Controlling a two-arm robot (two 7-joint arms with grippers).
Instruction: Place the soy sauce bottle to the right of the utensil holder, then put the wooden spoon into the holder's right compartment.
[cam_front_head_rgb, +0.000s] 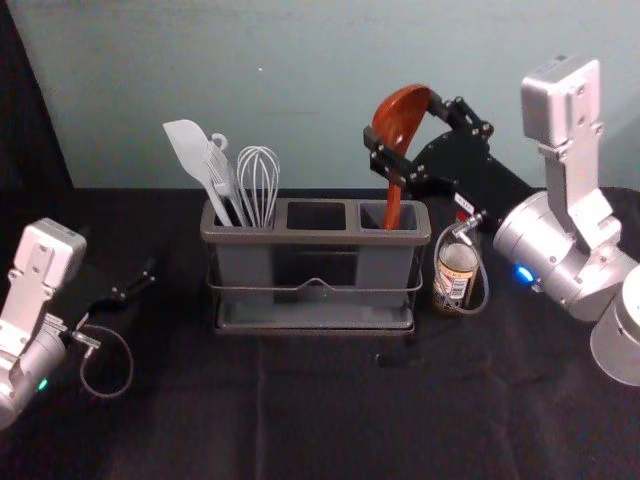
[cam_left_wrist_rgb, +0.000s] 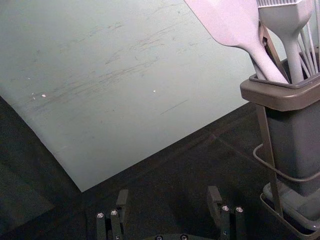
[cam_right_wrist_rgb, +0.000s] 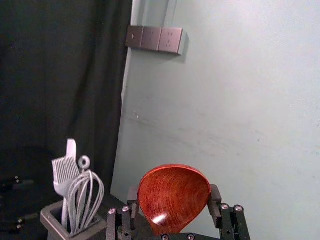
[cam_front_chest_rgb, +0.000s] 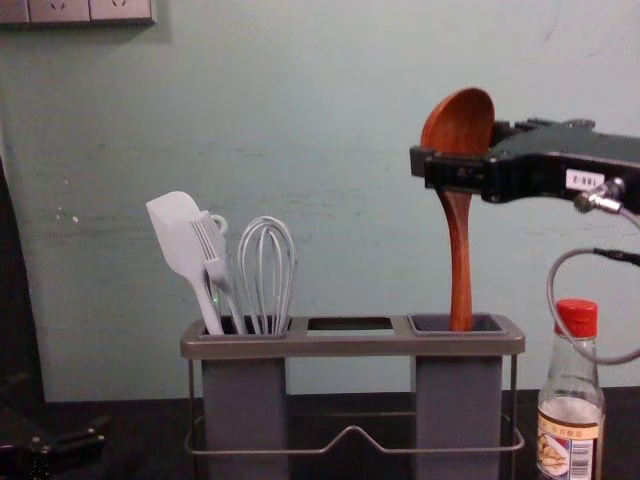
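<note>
The right end effector (cam_right_wrist_rgb: 174, 200) clamps the wooden spoon (cam_front_chest_rgb: 460, 260) by its bowl, handle inside the utensil holder's (cam_front_chest_rgb: 350, 345) right compartment (cam_front_chest_rgb: 430, 323); lower straight, then release. Soy sauce bottle (cam_front_chest_rgb: 570, 420) stands right of the holder, open left end effector (cam_left_wrist_rgb: 169, 197) left.

Wooden spoon (cam_front_chest_rgb: 458, 225) red-brown, grained; bottle cap (cam_front_chest_rgb: 577, 318) red; holder (cam_front_chest_rgb: 350, 346) grey.

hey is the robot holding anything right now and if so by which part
The right gripper holds the wooden spoon by its bowl, fingers on either side; the left gripper is empty.
</note>
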